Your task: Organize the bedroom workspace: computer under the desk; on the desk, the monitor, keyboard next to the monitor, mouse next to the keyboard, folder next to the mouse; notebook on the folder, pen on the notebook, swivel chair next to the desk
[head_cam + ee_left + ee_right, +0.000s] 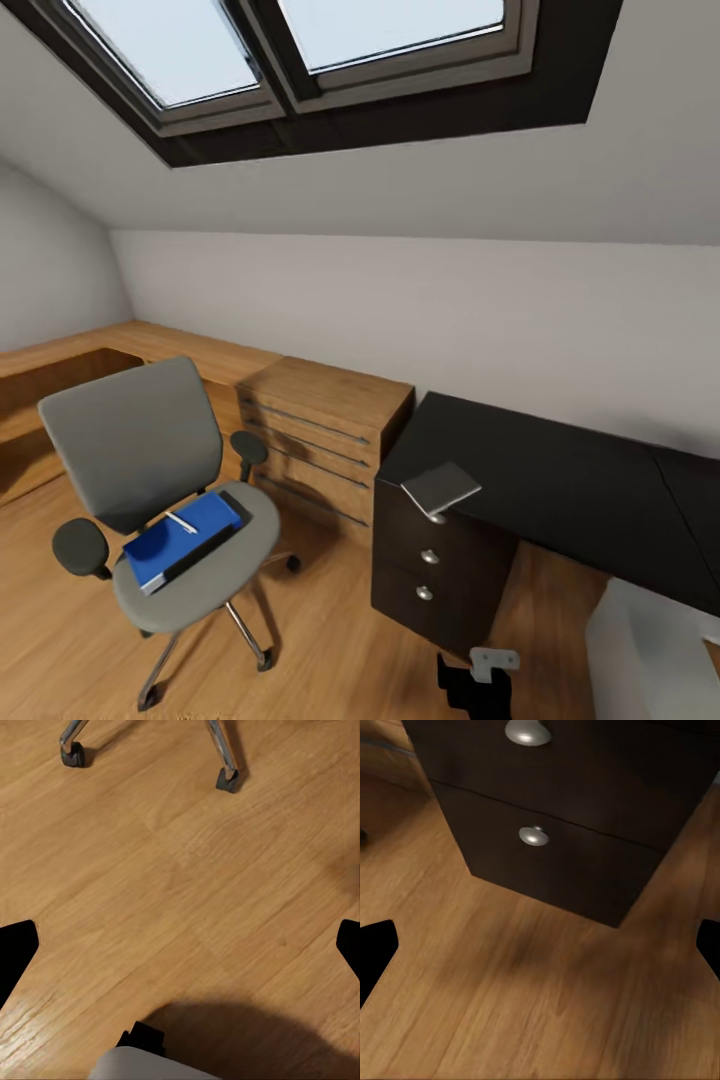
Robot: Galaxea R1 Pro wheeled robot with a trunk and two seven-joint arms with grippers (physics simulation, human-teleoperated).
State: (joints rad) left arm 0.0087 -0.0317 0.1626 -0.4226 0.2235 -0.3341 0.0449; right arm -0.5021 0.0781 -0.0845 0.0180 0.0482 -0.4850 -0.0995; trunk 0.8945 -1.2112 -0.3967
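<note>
Looking down across the attic bedroom, I see the swivel chair (160, 490) at about eight o'clock in my head view, its grey seat carrying the blue folder (185, 538) with a thin pen (181, 522) lying on top of it. At roughly three o'clock runs the desk (560, 480) with its glossy black top, and a grey notebook (441, 488) rests on the corner nearest the chair, overhanging the edge above the drawer unit (425, 560) and its round silver knobs. Between chair and desk stands a low oak chest (320, 440) with long bar handles, touching the desk's end. At five o'clock, a light grey box, likely the computer (650, 650), sits on the floor under the desk. My left gripper (180, 945) hangs over bare wooden floor, its dark fingertips (15, 949) spread wide apart at the frame edges, with two chrome chair legs on castors (227, 780) beyond. My right gripper (540, 945) is likewise spread wide with nothing between its fingers, facing the lower drawer fronts and a silver knob (533, 835) above the floor.
</note>
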